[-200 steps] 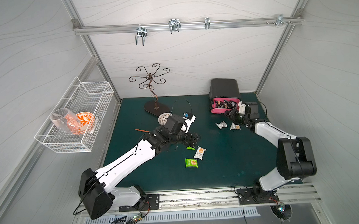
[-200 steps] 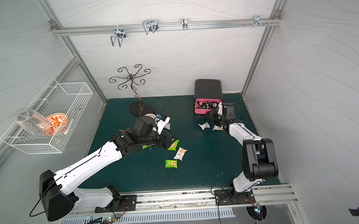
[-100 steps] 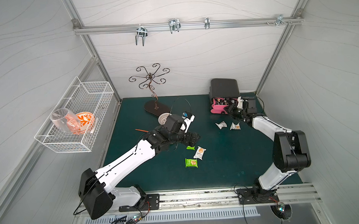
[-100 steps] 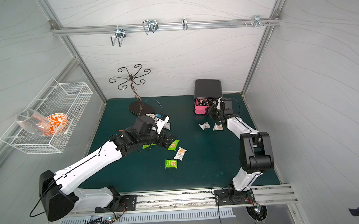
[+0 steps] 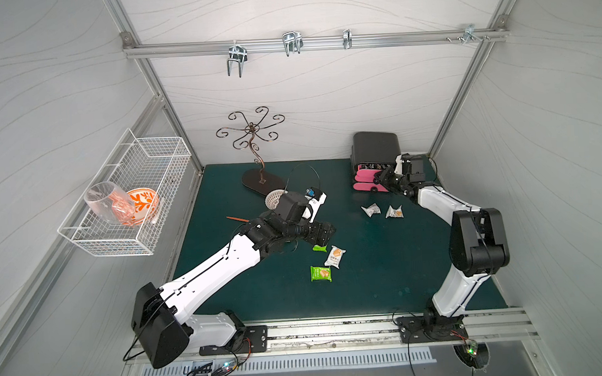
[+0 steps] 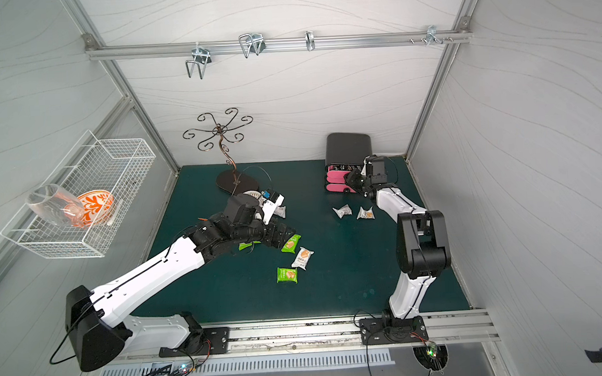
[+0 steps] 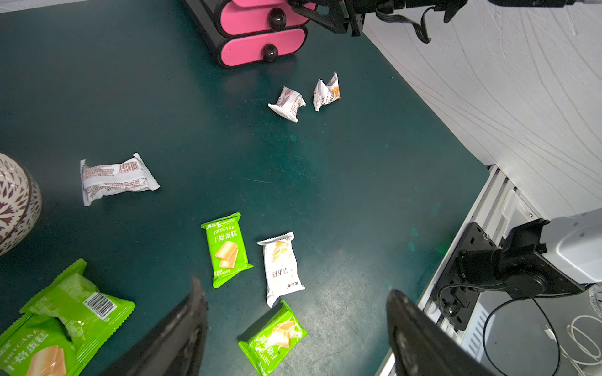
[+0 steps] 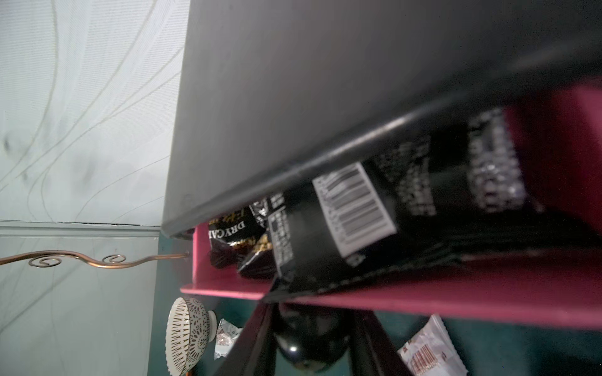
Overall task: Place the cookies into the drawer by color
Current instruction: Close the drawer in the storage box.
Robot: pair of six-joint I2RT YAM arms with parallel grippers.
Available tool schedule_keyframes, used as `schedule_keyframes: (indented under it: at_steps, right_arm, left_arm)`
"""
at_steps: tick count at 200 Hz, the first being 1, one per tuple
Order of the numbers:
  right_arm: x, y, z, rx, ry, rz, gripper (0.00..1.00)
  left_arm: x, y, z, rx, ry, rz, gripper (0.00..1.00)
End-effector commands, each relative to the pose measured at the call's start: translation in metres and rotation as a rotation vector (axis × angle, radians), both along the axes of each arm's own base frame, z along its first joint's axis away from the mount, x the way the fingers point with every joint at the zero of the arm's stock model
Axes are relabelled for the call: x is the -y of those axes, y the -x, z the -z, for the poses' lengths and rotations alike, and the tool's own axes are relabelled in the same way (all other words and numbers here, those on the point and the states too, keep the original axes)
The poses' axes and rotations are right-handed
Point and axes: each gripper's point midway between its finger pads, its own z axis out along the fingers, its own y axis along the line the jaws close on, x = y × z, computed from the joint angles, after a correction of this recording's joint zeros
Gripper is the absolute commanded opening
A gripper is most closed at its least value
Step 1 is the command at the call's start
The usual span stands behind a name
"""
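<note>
Black cookies (image 8: 342, 211) sit in the open top drawer (image 8: 423, 306). Green cookies (image 7: 226, 249) and white cookies (image 7: 286, 104) lie loose on the counter (image 7: 195, 146). Right gripper (image 5: 384, 180) fingers clamp the knob (image 8: 306, 345). Left gripper (image 7: 294, 288) fingers are apart and empty above the greens. Estimate: a third done

The dark teal counter (image 7: 325, 195) looks matt, finely scuffed. The green and white cookie packets (image 7: 227, 249) wear glossy, crinkled film. The hot-pink drawer fronts (image 7: 241, 48) are smooth, shiny plastic.
</note>
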Motion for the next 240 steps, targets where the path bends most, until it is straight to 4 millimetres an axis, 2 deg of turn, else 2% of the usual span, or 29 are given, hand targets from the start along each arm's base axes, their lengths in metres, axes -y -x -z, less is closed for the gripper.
schedule_keyframes:
  at_steps: [1,10,20,50,62,80,93,118,170,207,240]
  right_arm:
    - [0.007,-0.004,0.014,-0.032,0.068,0.015,0.47]
    - [0.007,-0.002,0.009,-0.024,0.065,0.007,0.55]
    - [0.006,0.003,0.000,-0.006,0.061,-0.004,0.58]
    - [0.010,0.025,-0.014,0.011,0.061,0.001,0.59]
    - [0.015,0.031,-0.017,0.019,0.050,0.021,0.51]
    - [0.020,0.033,-0.016,0.034,0.017,0.062,0.26]
    - [0.025,0.028,-0.012,0.027,-0.012,0.099,0.13]
    - [0.027,0.008,-0.008,0.027,-0.051,0.119,0.06]
    - [0.023,-0.029,0.001,0.036,-0.092,0.150,0.07]
    - [0.015,-0.037,0.001,0.068,-0.090,0.159,0.09]
    - [0.020,-0.037,0.000,0.086,-0.089,0.207,0.12]
  left_arm:
    - [0.003,-0.005,-0.012,0.032,0.037,-0.006,0.87]
    - [0.002,-0.005,-0.012,0.032,0.036,-0.006,0.87]
    - [0.002,-0.005,-0.013,0.035,0.035,-0.008,0.87]
    - [0.001,-0.005,-0.013,0.036,0.036,-0.014,0.87]
    - [0.002,-0.006,-0.013,0.037,0.039,-0.015,0.87]
    - [0.003,-0.006,-0.012,0.033,0.041,-0.012,0.87]
    - [0.004,-0.006,-0.012,0.030,0.044,-0.010,0.87]
    - [0.003,-0.006,-0.011,0.028,0.041,-0.011,0.87]
    - [-0.004,-0.003,-0.011,0.036,0.033,-0.027,0.87]
    - [-0.005,-0.003,-0.010,0.037,0.030,-0.028,0.87]
    - [-0.005,-0.002,-0.010,0.037,0.032,-0.026,0.87]
